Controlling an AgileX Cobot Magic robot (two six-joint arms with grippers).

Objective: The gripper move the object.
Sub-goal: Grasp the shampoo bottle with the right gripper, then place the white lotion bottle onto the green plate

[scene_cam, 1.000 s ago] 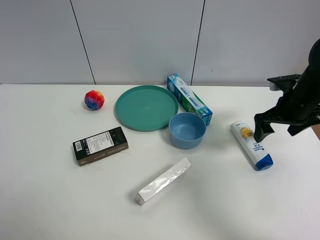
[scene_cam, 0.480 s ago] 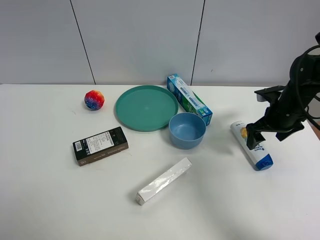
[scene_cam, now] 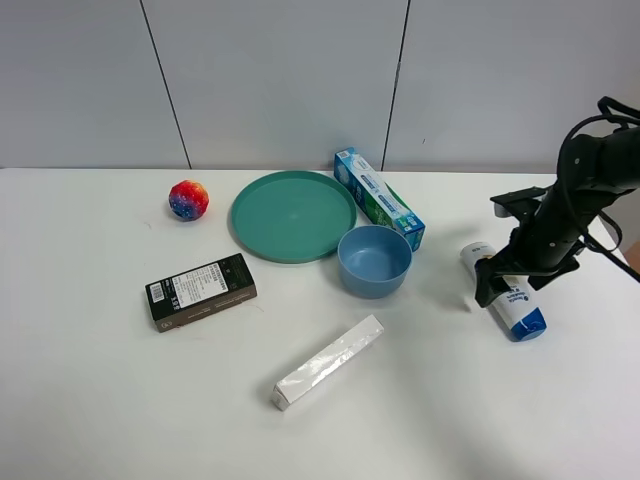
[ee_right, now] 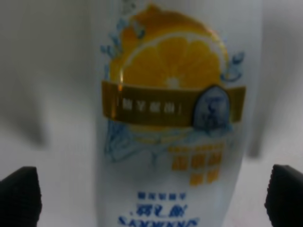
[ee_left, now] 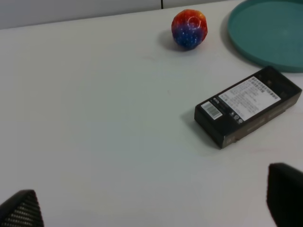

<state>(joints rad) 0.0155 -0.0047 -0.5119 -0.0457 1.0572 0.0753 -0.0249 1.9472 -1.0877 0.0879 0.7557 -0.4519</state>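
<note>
The object, a white tube bottle (scene_cam: 518, 308) with a dark blue cap and an orange label, lies flat on the white table at the right. My right gripper (scene_cam: 508, 283) is down over its middle, jaws open, one finger on each side. The right wrist view shows the bottle (ee_right: 173, 123) close up between the two fingertips of the right gripper (ee_right: 151, 198), with gaps on both sides. My left gripper (ee_left: 151, 208) is open and empty above bare table. It does not show in the exterior view.
A blue bowl (scene_cam: 375, 260) stands left of the bottle, with a blue-green toothpaste box (scene_cam: 378, 197) and a teal plate (scene_cam: 293, 215) behind it. A long white-silver box (scene_cam: 329, 361), a black box (scene_cam: 201, 290) and a colourful ball (scene_cam: 188, 199) lie further left.
My right arm has moved left and down, from beside the bottle's far right side to straddling the bottle. The bottle has not moved.
</note>
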